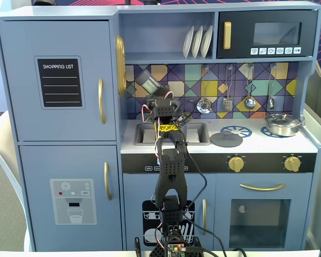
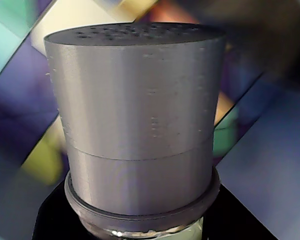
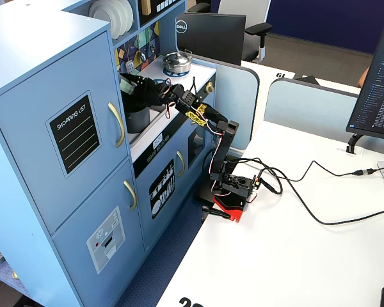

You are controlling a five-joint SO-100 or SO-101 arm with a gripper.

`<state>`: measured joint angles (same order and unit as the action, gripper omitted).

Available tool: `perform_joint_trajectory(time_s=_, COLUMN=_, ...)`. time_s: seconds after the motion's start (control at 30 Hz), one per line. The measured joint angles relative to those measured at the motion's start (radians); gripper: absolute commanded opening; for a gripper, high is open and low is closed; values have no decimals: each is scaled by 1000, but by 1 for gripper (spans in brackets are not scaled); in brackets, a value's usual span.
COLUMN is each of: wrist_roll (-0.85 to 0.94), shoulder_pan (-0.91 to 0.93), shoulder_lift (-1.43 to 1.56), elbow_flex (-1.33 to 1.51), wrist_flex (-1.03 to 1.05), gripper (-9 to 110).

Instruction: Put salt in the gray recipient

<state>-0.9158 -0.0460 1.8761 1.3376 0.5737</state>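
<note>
My gripper [image 1: 156, 98] is shut on the salt shaker [image 1: 148, 82] and holds it tilted, cap toward the lower right, above the sink against the tiled back wall. In the wrist view the shaker's gray cap [image 2: 140, 110] with its holes fills the frame, a strip of pale green label shows at the bottom, and the gripper [image 2: 140, 225] has a black jaw on each side. In a fixed view from the side the gripper [image 3: 136, 91] holds the shaker [image 3: 124, 83] just above the dark-gray pot [image 3: 138, 120], which stands in the sink. The arm hides the pot in the front view.
A flat gray knobbed lid [image 1: 226, 139] lies on the counter right of the sink [image 1: 195, 134]. A shiny steel pan [image 1: 282, 124] sits on the far right burner. Utensils hang on the back wall, and a shelf with plates [image 1: 198, 42] is overhead.
</note>
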Motion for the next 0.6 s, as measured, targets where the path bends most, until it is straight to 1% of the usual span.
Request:
perform_joint_trajectory(time_s=0.07, wrist_roll=2, shoulder_pan=-6, shoulder_lift=-2, elbow_flex=15, wrist_flex=-95, gripper=0)
perform_joint_trajectory(time_s=0.1, wrist_roll=-2, shoulder_pan=-5, shoulder_lift=-15, elbow_flex=-8, wrist_flex=-100, gripper=0)
perform_joint_trajectory(time_s=0.17, wrist_roll=-17, shoulder_pan=8, shoulder_lift=-57, elbow_flex=-104, wrist_flex=-15, gripper=0)
perform_joint_trajectory(time_s=0.27, wrist_roll=-38, shoulder_pan=34, shoulder_lift=-74, elbow_flex=-172, wrist_flex=192, gripper=0)
perform_joint_trajectory(time_s=0.33, wrist_roll=-40, shoulder_pan=46, shoulder_lift=-71, elbow_flex=-158, wrist_flex=216, gripper=0)
perform_joint_trajectory(time_s=0.4, wrist_roll=-29, shoulder_pan=48, shoulder_lift=-41, elbow_flex=-74, wrist_flex=127, gripper=0)
perform_joint_trajectory(time_s=0.5, wrist_roll=-20, shoulder_pan=43, shoulder_lift=8, elbow_flex=67, wrist_flex=-94, gripper=0)
perform_joint_trajectory(time_s=0.53, wrist_roll=-20, shoulder_pan=38, shoulder_lift=8, elbow_flex=71, wrist_flex=-137, gripper=0)
perform_joint_trajectory(time_s=0.6, wrist_roll=-23, shoulder_pan=35, shoulder_lift=-3, elbow_flex=32, wrist_flex=-135, gripper=0)
